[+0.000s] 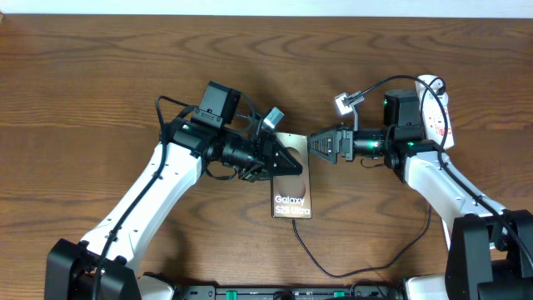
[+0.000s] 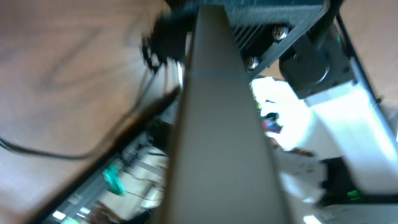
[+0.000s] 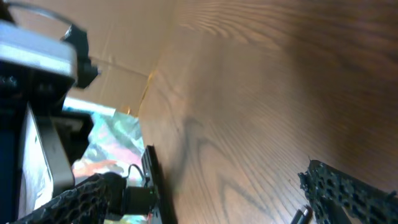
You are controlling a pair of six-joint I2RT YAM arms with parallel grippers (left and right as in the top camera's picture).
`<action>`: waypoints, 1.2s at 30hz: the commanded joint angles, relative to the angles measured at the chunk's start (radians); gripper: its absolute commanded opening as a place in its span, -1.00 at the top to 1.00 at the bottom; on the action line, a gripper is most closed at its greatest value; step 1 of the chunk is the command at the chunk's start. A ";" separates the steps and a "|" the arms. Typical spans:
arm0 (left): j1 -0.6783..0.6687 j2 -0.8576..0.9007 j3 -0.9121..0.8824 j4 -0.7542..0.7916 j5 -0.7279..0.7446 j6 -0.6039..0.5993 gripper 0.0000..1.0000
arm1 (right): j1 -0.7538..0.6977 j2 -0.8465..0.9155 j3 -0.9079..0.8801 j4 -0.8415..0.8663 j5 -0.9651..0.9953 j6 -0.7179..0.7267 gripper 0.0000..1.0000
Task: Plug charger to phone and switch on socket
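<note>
**Left gripper** (image 1: 287, 162) — jaws pressed together at centre frame, over the upper left corner of the phone (image 1: 293, 193). The left wrist view is blurred. A bronze-grey slab runs up its middle, so the jaws appear to pinch the phone by its edge.

**Right gripper** (image 1: 315, 147) — jaws spread wide and empty, just right of the phone's upper edge, facing the left gripper. Its wrist view shows only bare table (image 3: 261, 93) between the fingers (image 3: 348, 186).

**Task items.** The phone is held in the air, lettering-up, at centre. The charger (image 1: 333, 268) loops from the lower middle of the frame up beneath the phone's lower edge. Whether its plug tip is seated cannot be told. The socket (image 1: 439, 117) sits at upper right, partly hidden behind the right arm (image 1: 433, 179), well apart from the phone.

**Risks, as judged:**
- A corner pinch on a thin slab may slip or let the phone swivel.
- The grippers stand near each other, so an advance by either could cause a collision.
- Shifting the phone could leave the cable on the table, if the tip is not seated.
- Reaching the switch means backing the right arm over the socket, where it could knock the strip.
</note>
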 commanded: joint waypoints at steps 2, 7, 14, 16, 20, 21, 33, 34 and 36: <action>-0.012 -0.003 -0.001 -0.007 0.054 -0.363 0.85 | 0.003 -0.003 0.007 -0.084 0.239 0.046 -0.99; -0.025 -0.003 -0.001 -0.006 0.054 -0.504 0.85 | 0.003 -0.003 0.007 -0.231 0.688 0.045 -0.99; -0.031 -0.003 -0.001 0.005 0.122 -0.610 0.85 | 0.005 -0.003 0.007 -0.244 0.806 0.045 -0.99; -0.031 -0.003 -0.001 0.005 0.168 -0.611 0.85 | 0.005 -0.003 0.007 -0.243 0.806 0.045 -0.99; -0.031 -0.003 -0.001 0.005 0.251 -0.612 0.85 | 0.005 -0.003 0.007 -0.243 0.806 0.045 -0.99; -0.031 -0.003 -0.001 0.004 0.277 -0.621 0.85 | 0.005 -0.003 0.007 -0.243 0.806 0.045 -0.99; -0.029 -0.003 -0.001 0.005 0.323 -1.014 0.85 | 0.005 -0.003 0.007 -0.239 0.806 0.045 -0.98; -0.029 -0.003 -0.001 0.005 0.323 -1.023 0.85 | 0.005 -0.003 0.007 -0.239 0.806 0.045 -0.99; -0.029 -0.003 -0.001 0.005 0.323 -1.031 0.85 | 0.005 -0.003 0.007 -0.239 0.806 0.045 -0.98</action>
